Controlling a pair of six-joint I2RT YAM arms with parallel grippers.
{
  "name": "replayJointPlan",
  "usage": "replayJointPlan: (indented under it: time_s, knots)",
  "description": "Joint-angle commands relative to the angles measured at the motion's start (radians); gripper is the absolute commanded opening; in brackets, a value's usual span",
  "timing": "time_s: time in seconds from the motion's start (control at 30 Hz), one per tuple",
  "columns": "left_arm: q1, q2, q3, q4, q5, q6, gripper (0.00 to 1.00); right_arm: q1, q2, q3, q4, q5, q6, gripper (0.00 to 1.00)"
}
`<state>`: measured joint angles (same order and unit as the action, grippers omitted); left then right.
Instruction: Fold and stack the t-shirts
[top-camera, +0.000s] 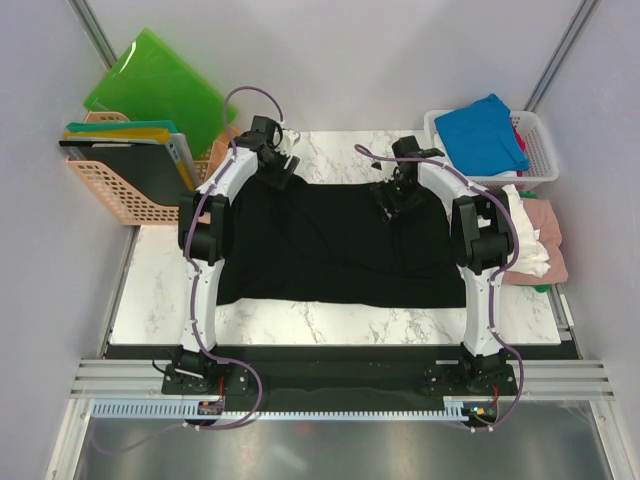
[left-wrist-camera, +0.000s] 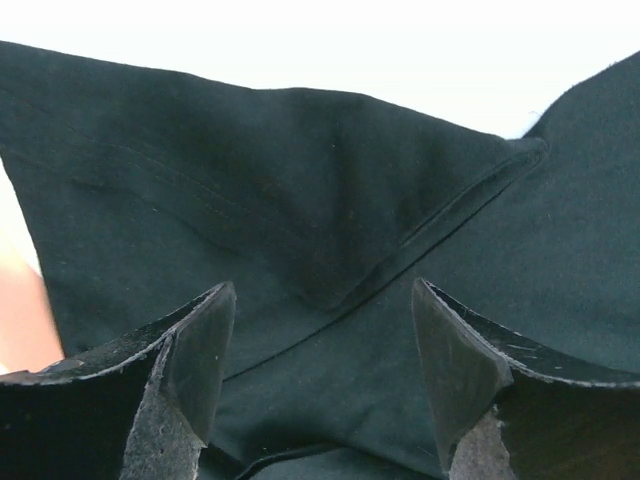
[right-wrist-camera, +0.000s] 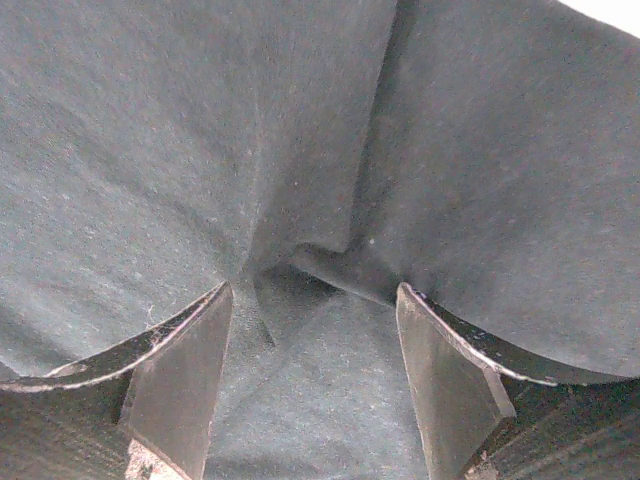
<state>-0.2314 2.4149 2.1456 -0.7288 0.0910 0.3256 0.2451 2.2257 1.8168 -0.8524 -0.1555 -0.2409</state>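
Black t-shirt cloth lay under both end effectors: the left end effector, jaws spread apart, hung over a seamed fold at the shirt's far left corner, the right end effector, also spread, over a pucker near its far right edge. The shirt lay spread across the table, a blue t-shirt in the white basket beyond.

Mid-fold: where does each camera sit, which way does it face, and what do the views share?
Top external: above and behind the robot, looking down on the table; left arm, right arm and the black shirt show.
Left wrist: on the left arm, looking down at a shirt seam; left fingers at the bottom, apart.
Right wrist: on the right arm, close over puckered shirt cloth; right fingers at the bottom, apart.
Shared: all three see the black shirt.
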Motion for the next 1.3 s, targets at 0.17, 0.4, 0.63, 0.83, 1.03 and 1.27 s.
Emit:
replayJointPlan:
  time_s: [0.17, 0.4, 0.63, 0.83, 1.03, 1.27]
  knots:
    - [-0.005, 0.015, -0.006, -0.018, 0.02, -0.033, 0.68, 0.002, -0.066, -0.054, 0.021, -0.01, -0.023, 0.73]
    - [-0.006, 0.029, 0.002, -0.017, 0.012, -0.025, 0.19, 0.002, -0.074, -0.076, 0.019, -0.013, -0.038, 0.73]
    - [-0.009, 0.027, 0.01, -0.015, -0.004, -0.02, 0.02, 0.002, -0.07, -0.079, 0.018, -0.027, -0.041, 0.72]
    - [-0.042, -0.071, -0.027, -0.014, 0.003, 0.006, 0.02, 0.002, -0.074, -0.094, 0.019, -0.019, -0.049, 0.72]
    - [-0.072, -0.203, -0.096, -0.012, 0.03, 0.0, 0.02, 0.002, -0.074, -0.102, 0.021, -0.029, -0.049, 0.71]
    - [-0.092, -0.281, -0.202, -0.006, -0.033, 0.007, 0.02, 0.002, -0.09, -0.114, 0.019, -0.036, -0.054, 0.7]
